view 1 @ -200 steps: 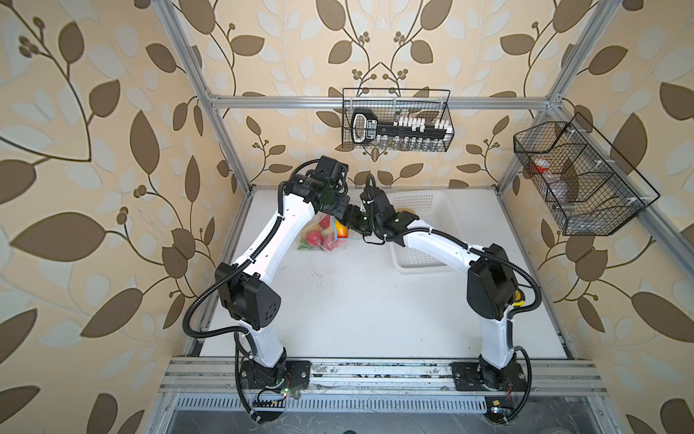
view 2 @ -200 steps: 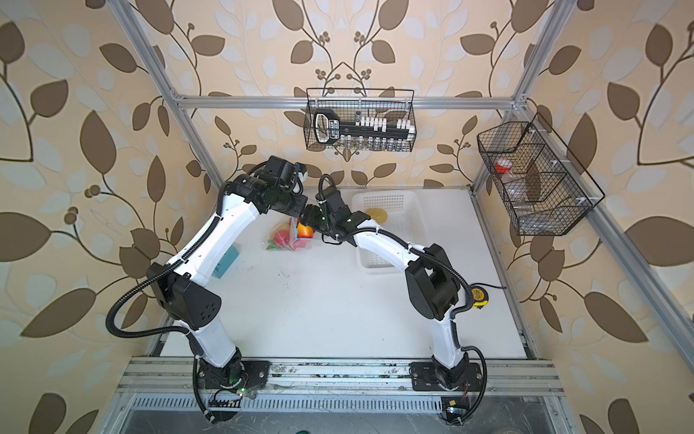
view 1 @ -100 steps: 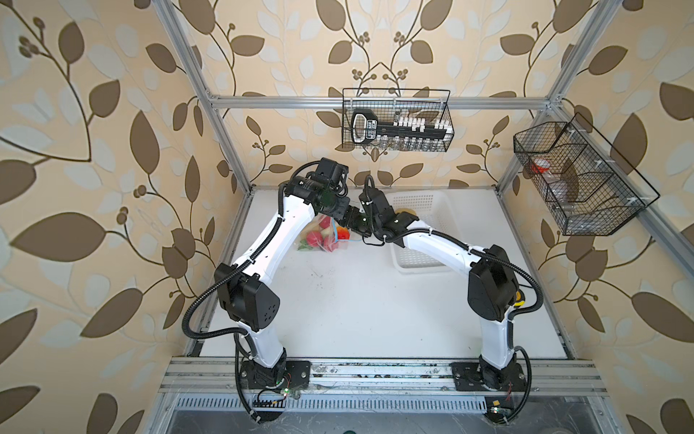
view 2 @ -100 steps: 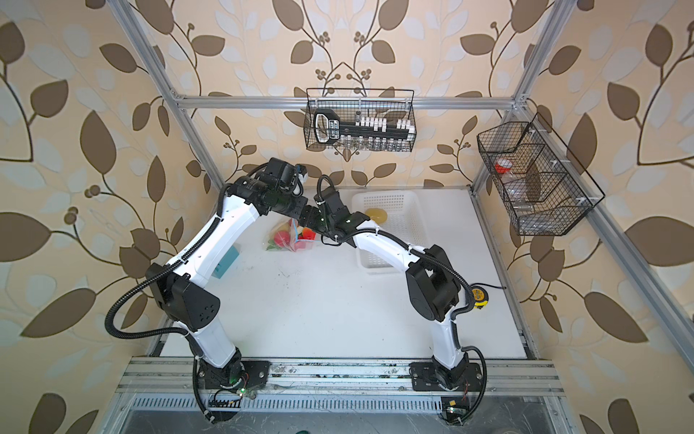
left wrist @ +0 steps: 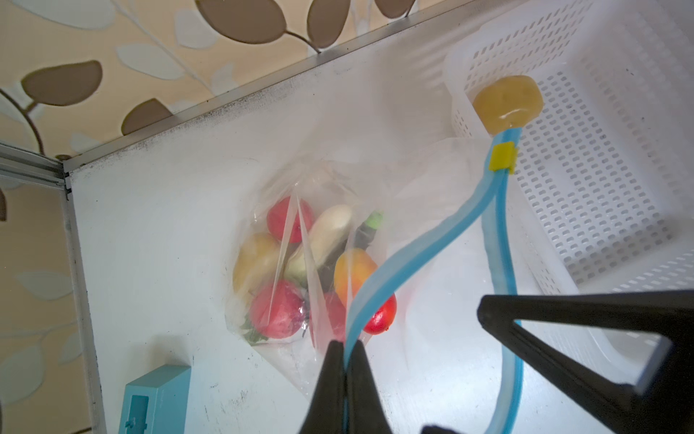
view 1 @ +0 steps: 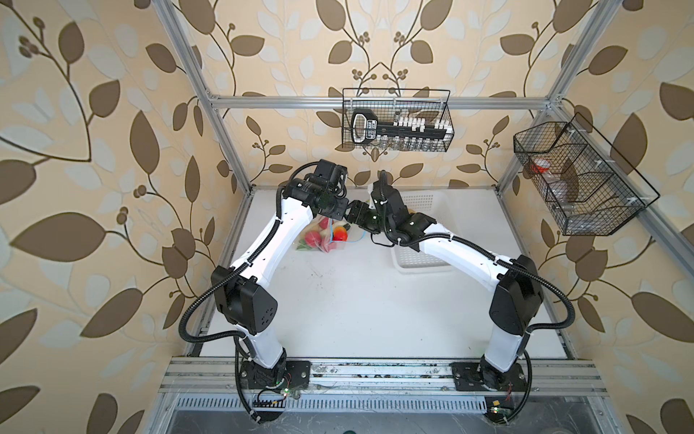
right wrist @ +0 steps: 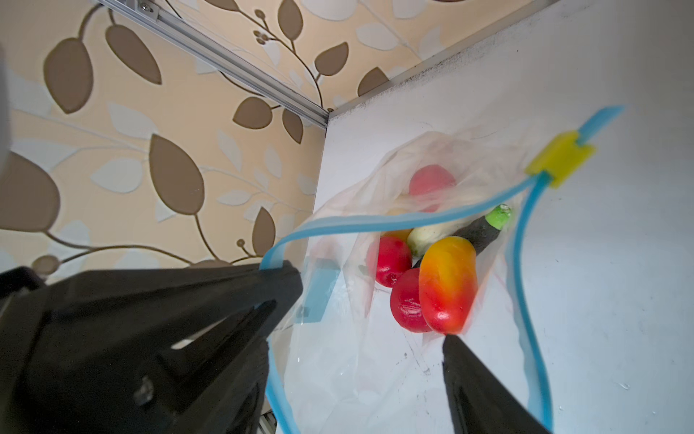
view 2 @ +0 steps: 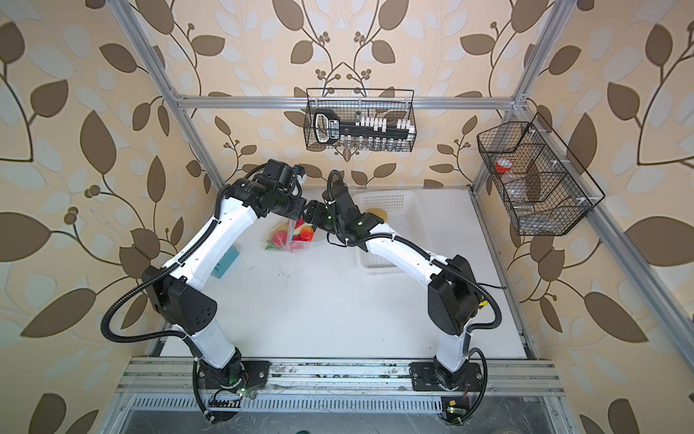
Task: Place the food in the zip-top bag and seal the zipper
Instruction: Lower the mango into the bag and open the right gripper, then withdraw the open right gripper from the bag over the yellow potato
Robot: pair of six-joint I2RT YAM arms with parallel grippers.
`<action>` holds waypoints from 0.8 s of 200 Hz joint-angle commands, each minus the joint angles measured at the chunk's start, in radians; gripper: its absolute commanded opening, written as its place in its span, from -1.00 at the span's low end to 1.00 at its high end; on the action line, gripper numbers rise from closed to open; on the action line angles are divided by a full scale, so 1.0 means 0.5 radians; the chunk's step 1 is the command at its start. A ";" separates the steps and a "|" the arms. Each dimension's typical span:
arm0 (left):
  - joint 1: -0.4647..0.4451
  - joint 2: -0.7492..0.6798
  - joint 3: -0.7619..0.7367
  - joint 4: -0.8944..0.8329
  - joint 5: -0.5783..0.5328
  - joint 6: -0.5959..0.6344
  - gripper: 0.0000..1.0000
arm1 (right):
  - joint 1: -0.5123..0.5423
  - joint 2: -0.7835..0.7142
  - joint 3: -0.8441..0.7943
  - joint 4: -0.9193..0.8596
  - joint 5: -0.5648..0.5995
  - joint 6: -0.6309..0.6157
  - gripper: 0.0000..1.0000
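The zip-top bag (view 1: 319, 242) (view 2: 289, 240) lies near the back left of the table with its mouth pulled open. Inside it is the food: red tomatoes (left wrist: 276, 310), a red-yellow mango (right wrist: 447, 285), a dark eggplant (right wrist: 484, 231), a white cabbage (left wrist: 326, 235) and a potato (left wrist: 255, 263). Another potato (left wrist: 507, 99) sits in the white basket. My left gripper (left wrist: 344, 355) is shut on one lip of the blue zipper (left wrist: 413, 248). The yellow slider (right wrist: 559, 158) is at the zipper's far end. My right gripper (right wrist: 349, 379) is open at the bag's mouth, holding nothing.
The white perforated basket (view 1: 424, 263) (left wrist: 601, 169) stands right of the bag, under my right arm. A teal box (view 2: 225, 261) (left wrist: 157, 398) lies by the left wall. Two black wire baskets (view 1: 396, 120) hang on the back and right walls.
My right gripper has risen a little and opened a bit more. The left gripper has kept its hold and place.
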 commanded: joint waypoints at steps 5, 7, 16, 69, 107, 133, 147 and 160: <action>-0.025 -0.111 -0.027 0.050 -0.055 0.022 -1.00 | 0.008 -0.118 -0.098 0.034 0.046 0.009 0.46; -0.025 -0.112 -0.029 0.051 -0.059 0.022 -1.00 | 0.008 -0.126 -0.103 0.037 0.046 0.007 0.46; -0.025 -0.115 -0.039 0.054 -0.064 0.025 -1.00 | 0.008 -0.160 -0.132 0.051 0.043 -0.003 0.45; -0.025 -0.146 -0.088 0.082 -0.092 0.041 -1.00 | -0.029 -0.318 -0.211 0.026 0.070 -0.034 0.67; -0.025 -0.147 -0.094 0.082 -0.092 0.046 -1.00 | -0.093 -0.391 -0.241 0.026 -0.009 -0.094 1.00; -0.025 -0.144 -0.098 0.083 -0.098 0.047 -1.00 | -0.173 -0.440 -0.241 -0.034 -0.049 -0.133 1.00; -0.025 -0.148 -0.098 0.082 -0.097 0.044 -1.00 | -0.221 -0.443 -0.219 -0.092 -0.067 -0.166 1.00; -0.025 -0.152 -0.101 0.083 -0.095 0.044 -1.00 | -0.263 -0.428 -0.175 -0.172 -0.084 -0.231 1.00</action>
